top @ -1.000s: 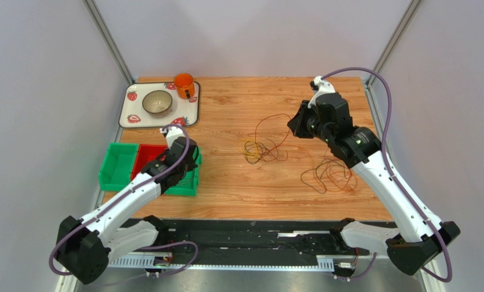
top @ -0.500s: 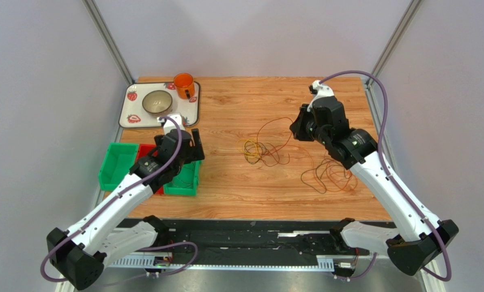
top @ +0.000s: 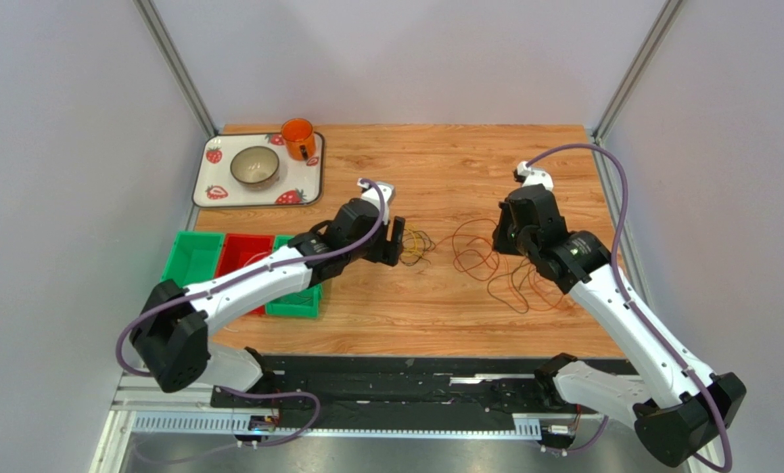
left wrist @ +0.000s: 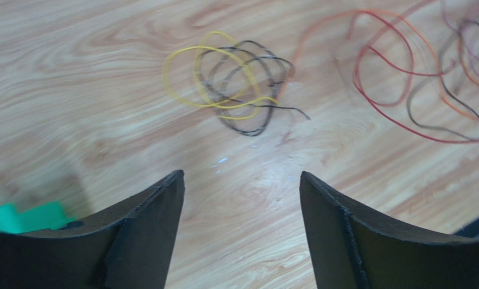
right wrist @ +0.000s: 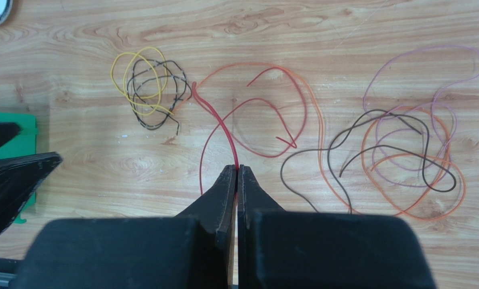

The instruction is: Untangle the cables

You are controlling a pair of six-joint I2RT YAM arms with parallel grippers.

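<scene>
**Right gripper pinches the red cable, left gripper wide**

My right gripper (right wrist: pixel 236 168) is clamped tight on the red cable (right wrist: pixel 229 141). The cable runs away from my fingertips toward the yellow and black coil (right wrist: pixel 144 87). My left gripper (left wrist: pixel 242 176) stands wide apart and empty over the bare table (left wrist: pixel 73 90), just short of that coil. My left arm stretches toward the table's middle and my right arm bends at the elbow. To the right, the orange, dark and pale loops (right wrist: pixel 404 150) lie flat.

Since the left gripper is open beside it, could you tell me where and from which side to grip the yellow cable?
Probably the outer arc of the yellow cable, which bulges clear of the black cable. Come from above with the left gripper astride the strand, as it lies flat.
</scene>
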